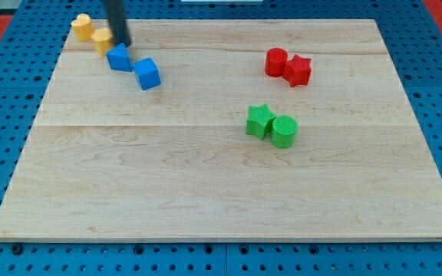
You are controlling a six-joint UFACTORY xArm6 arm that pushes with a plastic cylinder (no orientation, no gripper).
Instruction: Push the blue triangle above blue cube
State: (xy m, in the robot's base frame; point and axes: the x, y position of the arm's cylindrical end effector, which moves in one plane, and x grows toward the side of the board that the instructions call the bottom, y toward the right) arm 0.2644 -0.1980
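The blue triangle [119, 57] lies near the board's top left corner. The blue cube [147, 73] sits just to its lower right, close beside it. My tip [121, 44] is the lower end of a dark rod that comes down from the view's top. It stands at the triangle's upper edge, touching or nearly touching it.
Two yellow blocks [82, 27] [102, 40] lie left of the rod at the board's top left corner. A red cylinder [276, 61] and red star [298, 70] sit at the upper right. A green star [260, 120] and green cylinder [284, 131] sit right of centre. The wooden board [206, 192] ends on blue pegboard.
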